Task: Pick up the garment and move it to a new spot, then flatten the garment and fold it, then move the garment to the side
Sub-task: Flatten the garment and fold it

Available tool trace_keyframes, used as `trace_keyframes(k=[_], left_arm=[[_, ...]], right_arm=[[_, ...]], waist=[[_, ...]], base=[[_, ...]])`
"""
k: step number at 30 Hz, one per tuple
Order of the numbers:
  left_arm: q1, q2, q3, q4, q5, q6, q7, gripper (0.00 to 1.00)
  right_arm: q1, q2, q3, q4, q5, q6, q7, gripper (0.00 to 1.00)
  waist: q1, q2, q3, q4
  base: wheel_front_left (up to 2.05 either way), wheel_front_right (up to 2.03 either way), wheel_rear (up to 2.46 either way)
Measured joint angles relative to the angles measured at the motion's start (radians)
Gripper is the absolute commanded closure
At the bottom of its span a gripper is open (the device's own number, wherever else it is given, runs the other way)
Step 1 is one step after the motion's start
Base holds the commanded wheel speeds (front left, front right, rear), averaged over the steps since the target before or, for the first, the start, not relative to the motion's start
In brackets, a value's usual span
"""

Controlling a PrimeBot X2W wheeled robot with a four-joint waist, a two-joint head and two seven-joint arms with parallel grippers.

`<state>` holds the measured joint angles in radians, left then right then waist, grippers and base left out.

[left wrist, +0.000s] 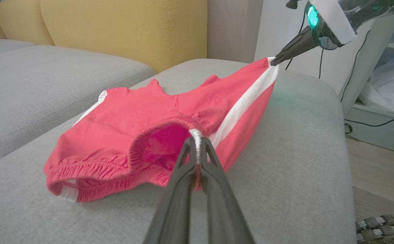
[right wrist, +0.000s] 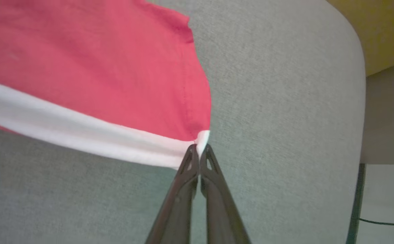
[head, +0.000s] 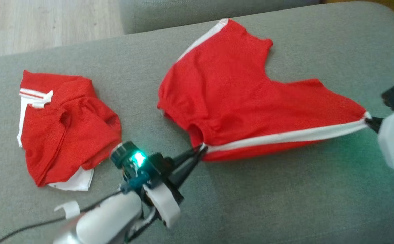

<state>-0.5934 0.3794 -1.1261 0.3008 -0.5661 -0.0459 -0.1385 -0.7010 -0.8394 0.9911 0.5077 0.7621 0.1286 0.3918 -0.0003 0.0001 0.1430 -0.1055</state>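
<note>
Over on the right half of the grey fabric cushion [head: 285, 189], head view first: the red mesh shorts with a white side stripe [head: 237, 98] are spread out, with the stripe edge pulled taut between both arms. You can see the left gripper [head: 201, 149] pinched tight on the waistband end and the right gripper [head: 369, 122] on the hem end. Another crumpled red garment [head: 64, 132] sits near the cushion's left edge, well apart.

Left wrist view: fingers clamped on the white waistband bit, near side raised off the cushion.

Right wrist view: jaws closed right on the stripe's corner.

My guess is it's mid-flatten. Folding and moving it aside aren't done yet.
</note>
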Motion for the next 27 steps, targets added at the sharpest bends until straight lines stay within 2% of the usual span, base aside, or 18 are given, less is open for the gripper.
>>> trace_keyframes(k=[4, 10, 19, 27], left_arm=[[0.041, 0.005, -0.005, -0.067, -0.012, 0.028, 0.014, 1.00], [0.045, 0.007, 0.015, -0.119, -0.016, 0.071, 0.014, 1.00], [-0.021, -0.014, 0.064, -0.127, -0.036, 0.091, 0.008, 1.00], [-0.091, -0.061, 0.084, -0.107, -0.036, 0.091, -0.008, 1.00]], right_arm=[[0.028, -0.063, -0.052, -0.065, 0.014, 0.000, 0.007, 1.00], [0.034, -0.064, -0.184, -0.108, -0.019, 0.000, -0.031, 1.00], [-0.012, 0.050, -0.379, -0.077, -0.171, 0.000, -0.094, 1.00], [-0.152, 0.127, -0.448, -0.020, -0.281, 0.000, -0.123, 1.00]], waist=[[0.0001, 0.0000, -0.010, -0.007], [0.0002, 0.0000, 0.008, -0.005], [0.0004, 0.0000, 0.073, 0.042], [0.0005, 0.0000, 0.151, 0.120]], base=[[0.00, 0.00, 0.00], [0.00, 0.00, 0.00], [0.00, 0.00, 0.00], [0.00, 0.00, 0.00]])
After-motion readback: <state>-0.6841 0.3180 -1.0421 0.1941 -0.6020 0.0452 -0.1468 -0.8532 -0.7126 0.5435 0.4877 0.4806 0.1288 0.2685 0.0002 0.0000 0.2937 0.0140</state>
